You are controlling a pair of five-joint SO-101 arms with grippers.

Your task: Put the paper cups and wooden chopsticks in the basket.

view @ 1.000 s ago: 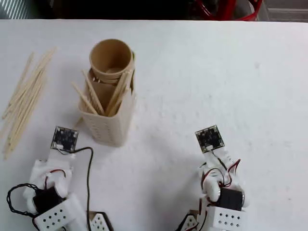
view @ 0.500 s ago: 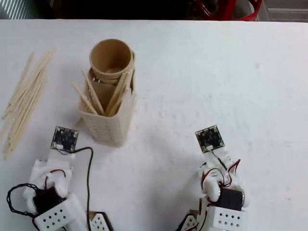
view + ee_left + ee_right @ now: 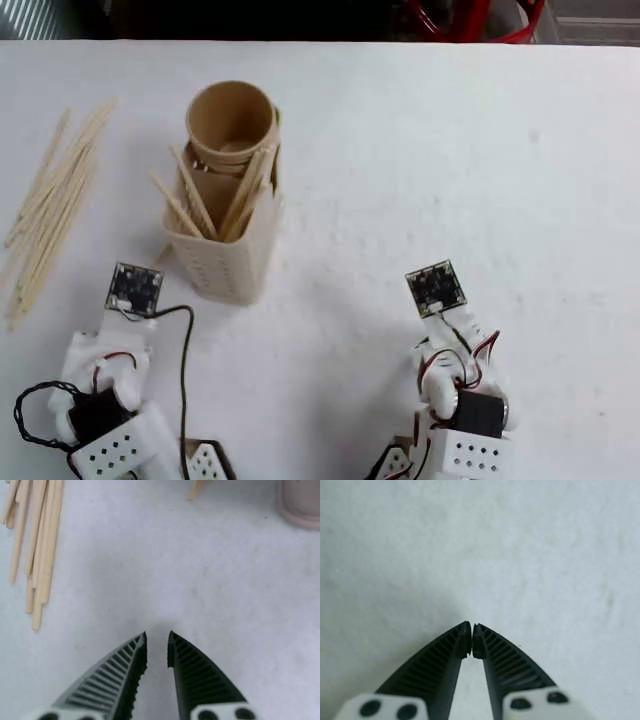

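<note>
Paper cups (image 3: 230, 120) and wooden chopsticks (image 3: 195, 195) stand in the basket (image 3: 225, 265), loose chopsticks (image 3: 50, 215) lie beside it on the table (image 3: 450, 150), the left gripper (image 3: 157, 642) has its jaws slightly parted, and the right gripper (image 3: 471, 640) has its jaws closed.

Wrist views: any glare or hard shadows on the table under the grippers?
Left wrist view: no glare on the table, only a soft shadow ahead of the left gripper. Right wrist view: likewise, a faint dim patch around the right gripper. High view: even light, no hotspots.
</note>
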